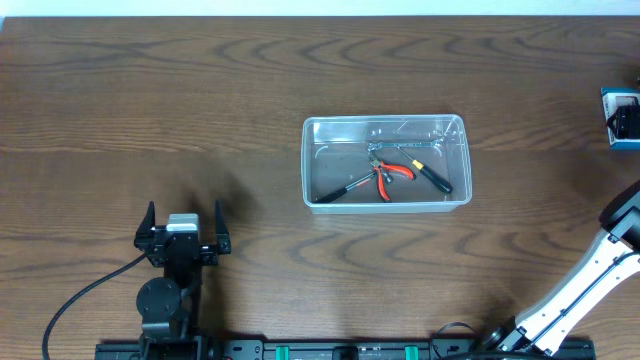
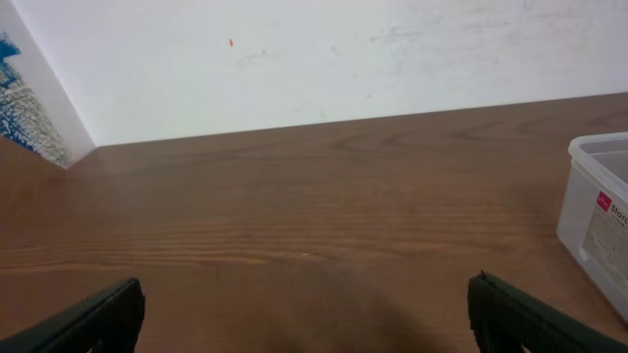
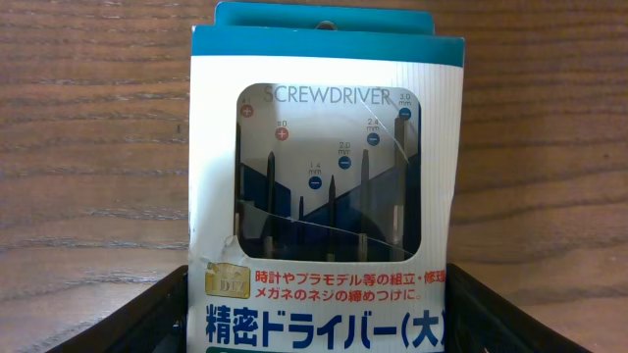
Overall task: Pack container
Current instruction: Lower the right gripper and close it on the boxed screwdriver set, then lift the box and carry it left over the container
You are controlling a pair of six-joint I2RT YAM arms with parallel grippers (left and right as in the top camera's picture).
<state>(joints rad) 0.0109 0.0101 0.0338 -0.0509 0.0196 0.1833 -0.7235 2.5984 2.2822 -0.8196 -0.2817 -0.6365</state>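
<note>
One clear rectangular plastic container point(image 1: 306, 170) at centre of brown wooden table point(image 1: 150, 80), upright, mouth up, long axis left-right in overhead view. Likely light, thin-walled, slick; best held at rim of short end. Inside: red-handled pliers point(image 1: 398, 172). Left gripper point(image 1: 185, 213) spread wide, empty, well apart. Right gripper point(image 3: 319, 309) straddles blue-and-white screwdriver box point(image 3: 324, 147); clamped or not, cannot tell.

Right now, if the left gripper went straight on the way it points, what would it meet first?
Nothing near: bare table ahead, then probably the white wall. The container sits right of its line.
</note>
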